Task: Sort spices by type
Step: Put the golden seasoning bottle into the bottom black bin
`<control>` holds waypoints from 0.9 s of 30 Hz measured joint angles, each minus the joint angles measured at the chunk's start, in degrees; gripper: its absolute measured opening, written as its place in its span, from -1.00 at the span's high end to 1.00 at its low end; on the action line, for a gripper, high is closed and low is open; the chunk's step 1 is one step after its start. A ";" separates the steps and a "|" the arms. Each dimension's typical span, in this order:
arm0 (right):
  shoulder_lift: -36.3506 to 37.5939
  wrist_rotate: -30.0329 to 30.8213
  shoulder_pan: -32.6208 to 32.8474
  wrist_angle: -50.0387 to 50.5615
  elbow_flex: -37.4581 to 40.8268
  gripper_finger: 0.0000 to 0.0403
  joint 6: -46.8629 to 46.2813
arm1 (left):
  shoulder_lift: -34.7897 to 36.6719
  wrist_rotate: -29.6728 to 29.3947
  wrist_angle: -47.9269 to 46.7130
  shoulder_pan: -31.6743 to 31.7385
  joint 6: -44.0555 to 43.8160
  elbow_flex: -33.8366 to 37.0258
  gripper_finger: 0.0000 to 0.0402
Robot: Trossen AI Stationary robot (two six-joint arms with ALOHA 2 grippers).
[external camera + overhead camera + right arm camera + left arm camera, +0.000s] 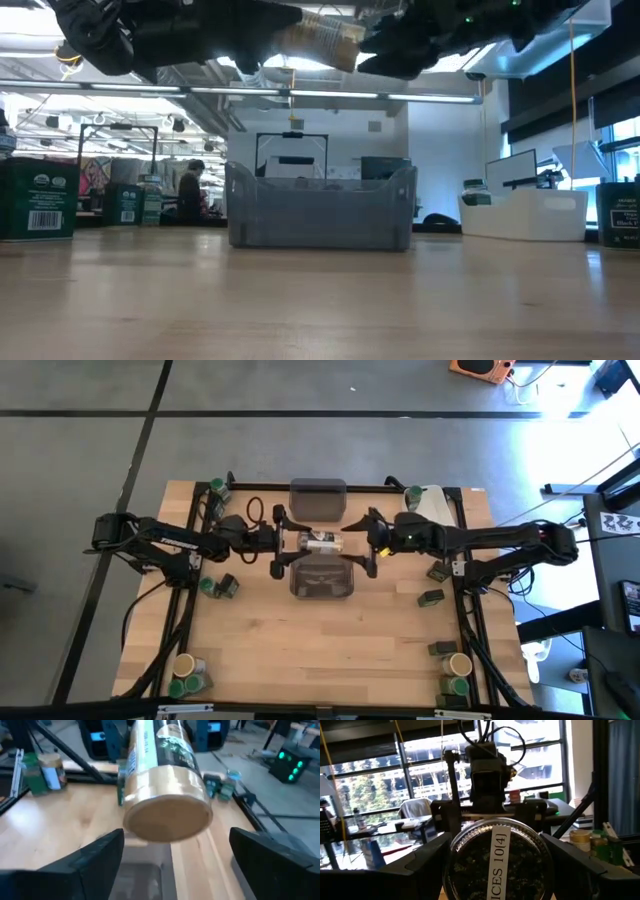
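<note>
Left gripper (283, 543), frame centre-left: clamped on the base of a tan-lidded jar (322, 542), held sideways aloft between two grey bins (321, 578), seemingly for handover; right gripper (366, 540), centre-right: fingers apart, flanking the lid, not touching; bare table (330, 650) below.

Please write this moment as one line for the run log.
phase: handover in air | left pincer: shut on tan-lidded jar | right pincer: open around lid end | below: grey bin
</note>
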State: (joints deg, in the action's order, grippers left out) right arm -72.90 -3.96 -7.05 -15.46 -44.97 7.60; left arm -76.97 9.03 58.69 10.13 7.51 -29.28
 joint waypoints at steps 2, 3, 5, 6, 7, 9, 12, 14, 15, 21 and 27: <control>-1.43 -1.67 0.00 -2.59 0.02 -0.78 -0.04 | -0.02 0.97 0.26 -0.08 0.08 0.00 -0.39; -2.28 -3.27 -0.02 -4.18 0.02 -0.78 -0.07 | -0.18 1.00 0.33 -0.27 0.14 0.00 -0.39; -4.17 -6.57 -0.04 -6.92 0.02 -0.78 -0.19 | -0.33 1.38 0.15 -0.61 0.25 0.00 -0.39; -4.98 -7.37 -0.03 -8.34 0.03 -0.78 -0.38 | -0.33 1.48 0.23 -0.80 0.30 0.00 -0.39; -5.76 -7.68 -0.02 -10.25 0.07 -0.78 -0.82 | -0.33 1.66 0.38 -0.83 0.42 0.00 -0.39; -7.04 -7.75 0.00 -13.97 0.04 -0.78 -1.30 | -0.33 1.56 0.60 -0.79 0.72 0.00 -0.39; -8.69 -8.37 -0.02 -16.66 0.04 -0.78 -1.38 | -0.33 1.45 0.32 -0.76 0.68 0.00 -0.39; -9.47 -9.81 -0.04 -18.87 0.04 -0.76 -1.81 | -0.33 1.47 0.37 -0.76 0.71 0.00 -0.39; -9.89 -10.52 -0.03 -20.39 0.04 -0.73 -1.98 | -0.33 1.47 0.38 -0.76 0.77 0.00 -0.39; -11.69 -9.71 0.28 -23.34 0.09 -0.40 -2.06 | -0.33 1.54 0.79 -0.76 0.96 0.00 -0.39; -11.69 -8.85 0.32 -23.23 0.09 -0.40 -2.57 | -0.29 1.52 0.18 -0.76 0.22 0.00 -0.39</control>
State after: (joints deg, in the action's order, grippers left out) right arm -84.60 -12.80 -6.73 -38.69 -44.88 5.03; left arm -77.25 10.55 58.87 9.37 7.73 -29.28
